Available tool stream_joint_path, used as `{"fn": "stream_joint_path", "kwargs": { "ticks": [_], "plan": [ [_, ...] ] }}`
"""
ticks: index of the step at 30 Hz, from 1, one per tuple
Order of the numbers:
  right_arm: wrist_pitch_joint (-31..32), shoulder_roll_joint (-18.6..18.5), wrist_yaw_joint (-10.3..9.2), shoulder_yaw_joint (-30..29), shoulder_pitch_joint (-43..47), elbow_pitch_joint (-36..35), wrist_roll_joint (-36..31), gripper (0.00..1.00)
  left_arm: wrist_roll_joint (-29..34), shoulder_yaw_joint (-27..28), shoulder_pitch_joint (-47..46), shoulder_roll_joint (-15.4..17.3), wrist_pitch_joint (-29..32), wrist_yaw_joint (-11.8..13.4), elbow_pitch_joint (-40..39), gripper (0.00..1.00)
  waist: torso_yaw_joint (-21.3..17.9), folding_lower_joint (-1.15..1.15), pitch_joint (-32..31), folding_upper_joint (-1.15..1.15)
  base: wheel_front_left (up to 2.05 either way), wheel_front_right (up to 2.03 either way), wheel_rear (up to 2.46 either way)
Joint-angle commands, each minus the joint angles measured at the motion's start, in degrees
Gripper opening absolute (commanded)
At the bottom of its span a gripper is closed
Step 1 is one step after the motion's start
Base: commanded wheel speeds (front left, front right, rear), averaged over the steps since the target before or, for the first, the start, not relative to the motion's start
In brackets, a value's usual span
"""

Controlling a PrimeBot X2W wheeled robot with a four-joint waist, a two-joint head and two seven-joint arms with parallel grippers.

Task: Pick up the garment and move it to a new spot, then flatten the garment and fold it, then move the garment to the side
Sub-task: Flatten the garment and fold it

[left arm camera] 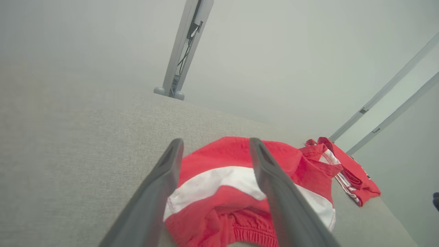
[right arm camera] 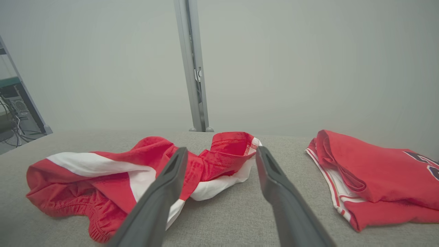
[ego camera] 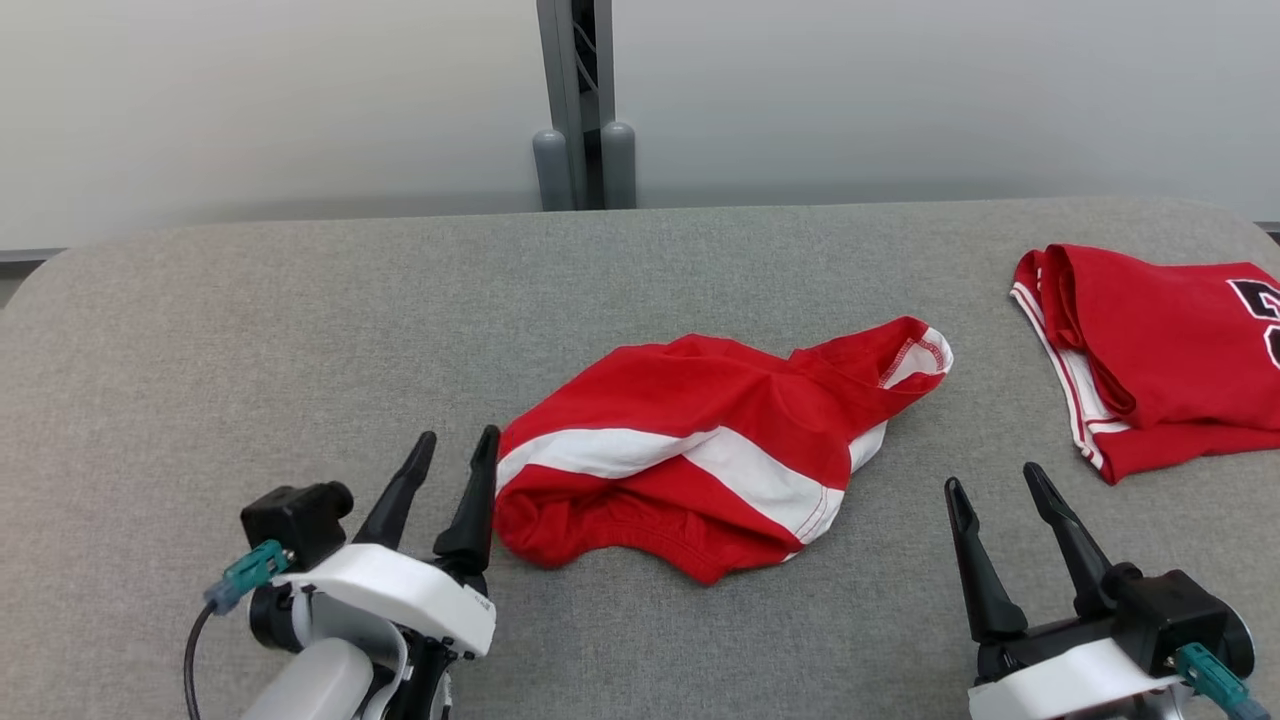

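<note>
While the red and white shorts (ego camera: 700, 450) lie crumpled in the lower middle of the head view, both grippers stand in the bottom corners with their fingers pointing up the frame. The shorts rest on the grey fabric-covered table (ego camera: 300, 330); a broad white stripe (ego camera: 740, 470) crosses them slantwise, and one leg opening with a white hem points to the upper right. In the left wrist view the gathered elastic waistband (left arm camera: 250, 230) shows at the bottom centre, turned toward the camera.

The left gripper (ego camera: 459, 435) is at the lower left of the head view; its two dark fingers are spread apart with bare grey cloth between them, and it has hold of nothing. Its finger on the frame's right side stands just beside the left edge of the shorts; whether it touches the cloth, I cannot tell.

The right gripper (ego camera: 991, 477) is at the lower right; its fingers are also wide apart and it grips nothing; it is near the shorts but apart from them.

A folded red jersey (ego camera: 1160, 350) with white trim and dark print lies at the right edge of the frame, well apart from the shorts; a grey post (ego camera: 578, 100) rises behind the table at the top centre.
</note>
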Motion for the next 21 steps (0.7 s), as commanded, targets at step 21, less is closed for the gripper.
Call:
{"fn": "stream_joint_path", "kwargs": {
  "ticks": [21],
  "plan": [
    [0.0, -0.3, -0.01, 1.4, 5.9, -1.1, 3.8, 1.00, 41.2, 30.2, 25.0, -12.0, 0.0, -2.3, -17.2, 1.00, 0.8, 0.00, -4.9, 0.00, 0.00, 0.00, 0.00]
  ]
}}
